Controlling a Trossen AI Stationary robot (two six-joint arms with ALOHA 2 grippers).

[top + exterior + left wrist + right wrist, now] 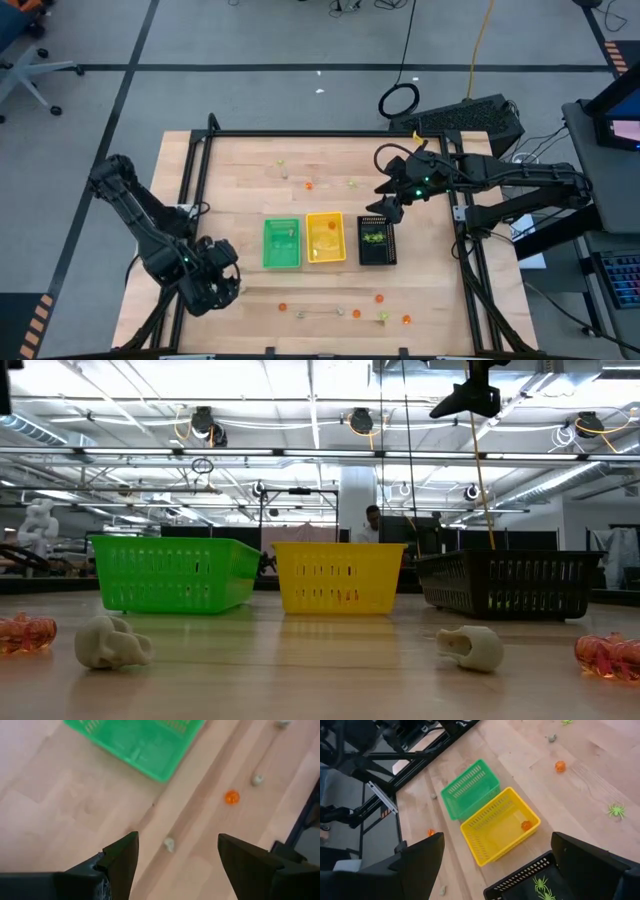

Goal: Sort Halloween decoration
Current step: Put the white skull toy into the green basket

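Note:
Small orange, yellow-green and pale trinkets lie scattered on the wooden table [250,160], some near the far side [308,185] and several along the near edge [380,298]. My left gripper [222,285] hangs open over the near left of the table. In its wrist view a pale trinket [169,845] lies on the wood below the gap between the fingers [175,865], untouched. My right gripper [385,207] waits open above the black tray [377,242], whose green spiders [540,882] show in the right wrist view [505,870].
Green tray [281,243], yellow tray [326,238] and black tray stand side by side mid-table. The yellow one holds an orange trinket [526,825]. A black frame [195,170] borders the table. Orange [231,797] and pale [257,780] trinkets lie beyond the left gripper.

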